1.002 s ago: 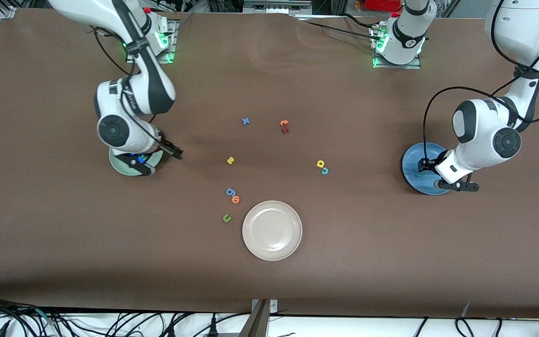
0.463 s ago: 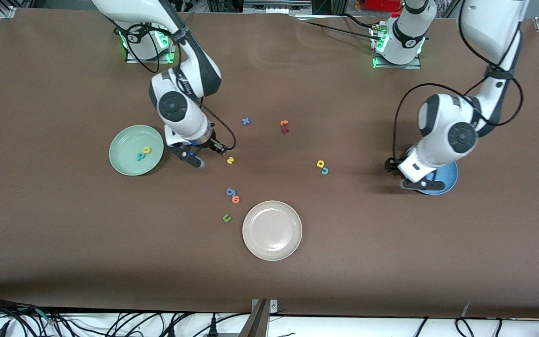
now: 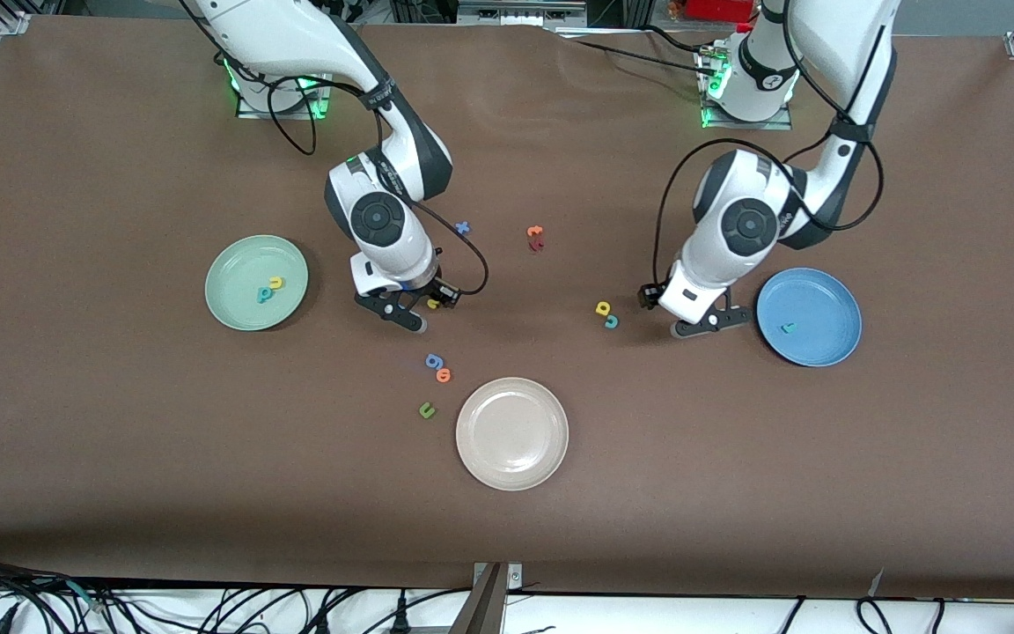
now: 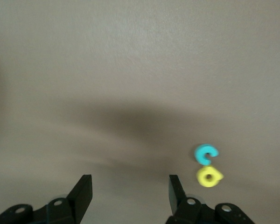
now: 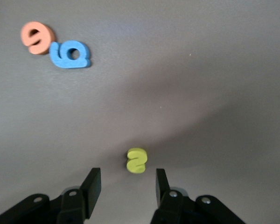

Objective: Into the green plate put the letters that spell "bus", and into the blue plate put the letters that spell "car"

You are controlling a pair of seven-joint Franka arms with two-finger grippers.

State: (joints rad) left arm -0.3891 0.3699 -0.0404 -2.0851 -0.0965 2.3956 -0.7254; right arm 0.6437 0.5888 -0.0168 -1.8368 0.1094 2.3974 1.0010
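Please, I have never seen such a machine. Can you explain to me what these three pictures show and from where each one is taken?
Two white robot arms work at a brown table. The wide picture looks down from a high camera facing them; the two close pictures come from cameras on their wrists. The right pincer hangs open, empty, over a yellow s. The left pincer, open and empty too, hangs near a yellow a and teal c. The green plate holds two letters, the blue plate one, the beige plate none.
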